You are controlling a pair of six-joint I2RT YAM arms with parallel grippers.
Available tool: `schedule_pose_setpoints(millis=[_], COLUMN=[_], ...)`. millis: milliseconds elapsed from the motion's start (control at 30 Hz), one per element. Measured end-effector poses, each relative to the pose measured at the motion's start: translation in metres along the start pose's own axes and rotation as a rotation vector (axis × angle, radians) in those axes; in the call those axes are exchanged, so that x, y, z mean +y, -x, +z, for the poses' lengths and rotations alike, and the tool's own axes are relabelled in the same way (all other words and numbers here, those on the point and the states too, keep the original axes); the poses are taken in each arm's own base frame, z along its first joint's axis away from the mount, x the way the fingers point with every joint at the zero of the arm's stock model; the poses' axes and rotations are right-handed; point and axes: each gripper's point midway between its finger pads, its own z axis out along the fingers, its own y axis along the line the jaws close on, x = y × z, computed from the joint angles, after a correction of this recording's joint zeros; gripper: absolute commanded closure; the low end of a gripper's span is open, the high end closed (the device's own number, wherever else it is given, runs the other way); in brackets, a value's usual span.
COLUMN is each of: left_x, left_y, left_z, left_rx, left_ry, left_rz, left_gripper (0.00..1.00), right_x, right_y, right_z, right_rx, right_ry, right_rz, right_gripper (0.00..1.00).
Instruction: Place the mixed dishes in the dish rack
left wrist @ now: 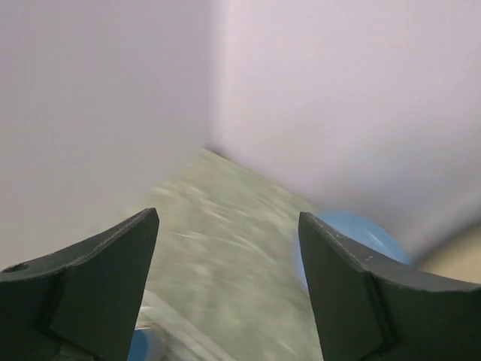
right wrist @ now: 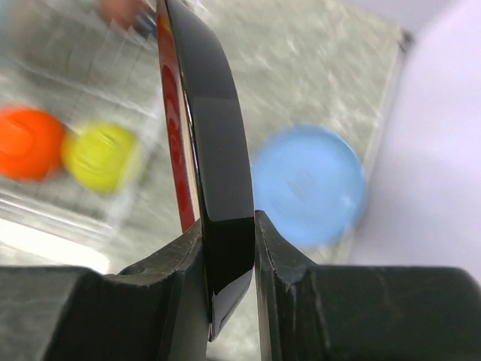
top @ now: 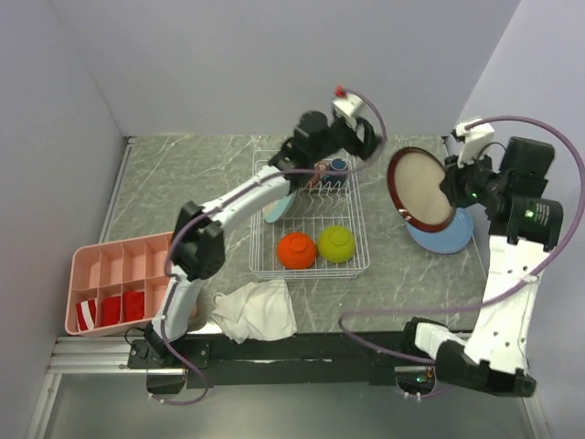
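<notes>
While the right jaws were clamped on the edge of the large cream plate (top: 422, 189), they held it upright in the air, to the right of the dish rack (top: 254, 247) and above the light-blue plate (top: 448, 240) lying flat on the bench (top: 183, 183). The left jaws stood wide apart and empty over the rack's far end, near the small dark-blue mug (top: 339, 165). An orange bowl (top: 296, 250) and a lime-green bowl (top: 336, 243) sat side by side at its near end.
</notes>
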Motion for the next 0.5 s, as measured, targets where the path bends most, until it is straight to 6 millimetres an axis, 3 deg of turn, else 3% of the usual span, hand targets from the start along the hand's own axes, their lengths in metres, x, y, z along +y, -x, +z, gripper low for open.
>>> schedule_pose_setpoints(millis=[100, 133, 233, 300, 367, 500], left_x=[0.049, 0.064, 0.091, 0.106, 0.124, 0.172], left_y=[0.068, 0.092, 0.142, 0.159, 0.163, 0.144], left_z=[-0.030, -0.049, -0.103, -0.145, -0.184, -0.252], left_rx=[-0.099, -0.135, -0.207, -0.221, -0.212, -0.145], left_ry=[0.247, 0.336, 0.539, 0.654, 0.743, 0.904], left_rz=[0.056, 0.078, 0.131, 0.151, 0.142, 0.104], left_gripper=[0.09, 0.08, 0.09, 0.10, 0.11, 0.11], right_x=[0.031, 0.042, 0.065, 0.076, 0.082, 0.094], right_y=[0.028, 0.036, 0.052, 0.059, 0.064, 0.069], right_z=[0.003, 0.007, 0.027, 0.045, 0.068, 0.110], right_rx=[-0.076, -0.089, -0.086, -0.068, -0.042, 0.025], right_ry=[0.040, 0.056, 0.076, 0.068, 0.029, -0.078], right_rz=[0.047, 0.073, 0.170, 0.233, 0.273, 0.306], right_gripper=[1.00, 1.00, 1.00, 1.00, 1.00, 1.00])
